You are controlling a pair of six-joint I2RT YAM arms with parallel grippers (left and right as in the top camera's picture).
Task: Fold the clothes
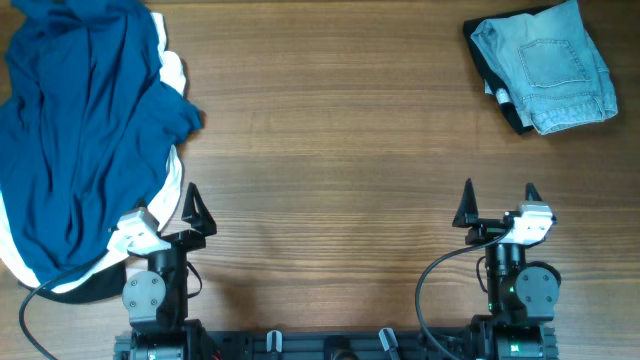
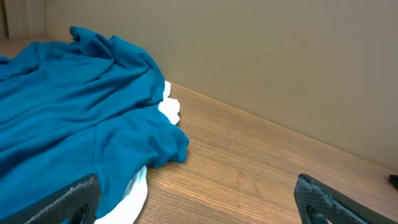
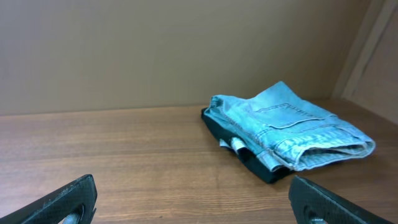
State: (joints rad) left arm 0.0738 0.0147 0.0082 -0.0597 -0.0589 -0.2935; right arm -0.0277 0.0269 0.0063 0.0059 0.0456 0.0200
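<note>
Cloth for folding, a crumpled teal-blue cotton garment point(image 1: 80, 130) atop white fabric point(image 2: 169, 107), sprawls lengthwise along the brown wooden surface's point(image 1: 330, 130) left side, just ahead-left of the wide-spread, empty left gripper point(image 1: 165, 220), well apart from the equally spread right gripper point(image 1: 498, 205).

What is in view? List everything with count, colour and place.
blue top: one, blue, crumpled, far left of table
white cloth: one, white, under the blue top
jeans: one pair, light blue, folded, far right corner
black cloth: one, black, under the jeans
table: one, brown wood
left pincer: one, black, open, near edge beside the blue top
right pincer: one, black, open, near edge on the right
</note>
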